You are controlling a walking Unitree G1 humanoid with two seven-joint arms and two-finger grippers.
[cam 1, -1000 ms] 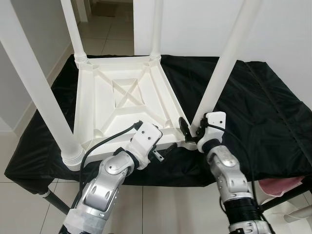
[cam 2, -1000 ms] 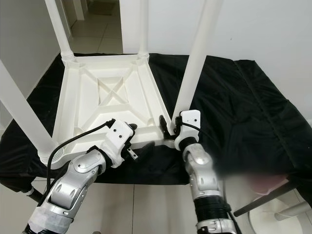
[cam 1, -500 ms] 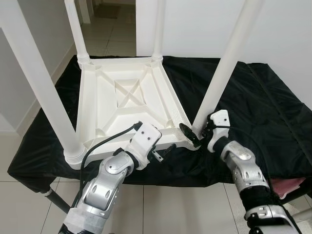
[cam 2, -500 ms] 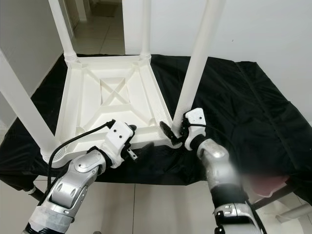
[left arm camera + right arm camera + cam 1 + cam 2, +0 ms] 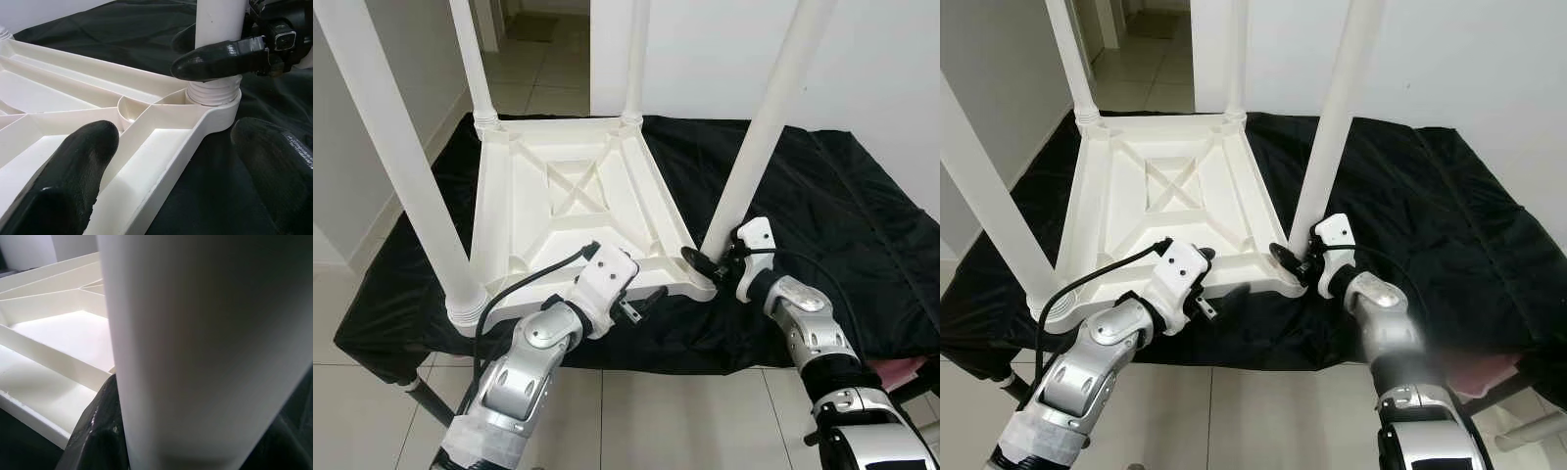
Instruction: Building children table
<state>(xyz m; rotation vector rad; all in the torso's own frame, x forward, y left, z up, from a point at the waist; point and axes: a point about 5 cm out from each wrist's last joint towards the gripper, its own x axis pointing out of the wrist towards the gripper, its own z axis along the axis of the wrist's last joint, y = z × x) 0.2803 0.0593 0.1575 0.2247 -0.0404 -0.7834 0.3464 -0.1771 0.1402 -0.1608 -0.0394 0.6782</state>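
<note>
A white plastic children's table [image 5: 573, 196] lies upside down on a black-covered work table [image 5: 842, 196], its legs pointing up. My right gripper [image 5: 708, 260] is at the base of the near right leg [image 5: 759, 147], just above its threaded collar [image 5: 215, 93]. Its fingers [image 5: 215, 61] clasp the leg from both sides, and in the right wrist view the leg [image 5: 195, 347] sits between them. My left gripper [image 5: 641, 302] is open at the tabletop's front rim [image 5: 161, 181], one finger [image 5: 73, 171] over the ribbed underside, the other over the black cloth.
The near left leg [image 5: 401, 157] rises close to my left arm. Two far legs stand at the back corners. The black cloth hangs over the work table's front edge. Tiled floor lies below, with a pink object [image 5: 901, 367] at the lower right. A white wall stands behind.
My right forearm has swung out to the right while its gripper stayed at the leg's base. The left arm has not moved. The camera shifted slightly.
</note>
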